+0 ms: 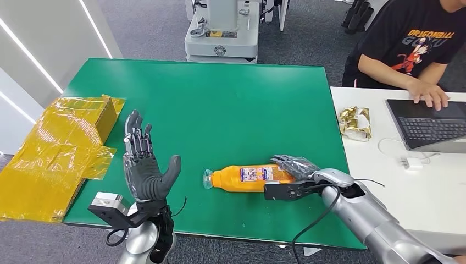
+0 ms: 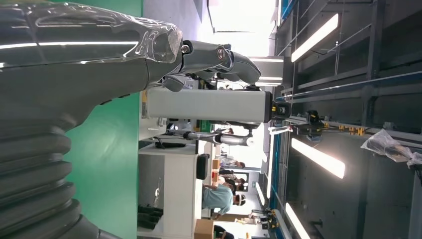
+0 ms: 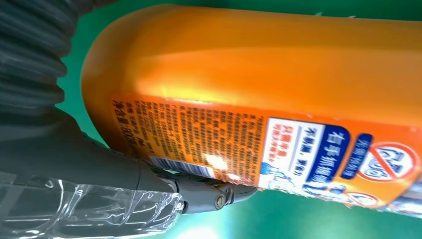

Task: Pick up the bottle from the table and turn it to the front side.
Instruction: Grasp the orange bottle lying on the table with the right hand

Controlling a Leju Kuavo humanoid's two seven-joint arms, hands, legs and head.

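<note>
An orange bottle (image 1: 247, 177) with a clear cap and a printed label lies on its side on the green table (image 1: 220, 99), cap pointing left, near the front edge. My right hand (image 1: 297, 168) is open at its base end, fingers extended. In the right wrist view the bottle (image 3: 259, 74) is very close, back label showing, with my fingers extended along its lower side. My left hand (image 1: 144, 165) is raised off the table to the left of the bottle, fingers pointing up and spread, holding nothing; the left wrist view shows this hand (image 2: 74, 74) from behind.
A cardboard box covered in yellow tape sits on the table's left edge. A white table (image 1: 428, 187) adjoins on the right with a laptop (image 1: 428, 124), a charger and a gold wrapper (image 1: 355, 122); a person (image 1: 412, 49) types there. A grey machine base (image 1: 222, 33) stands behind the table.
</note>
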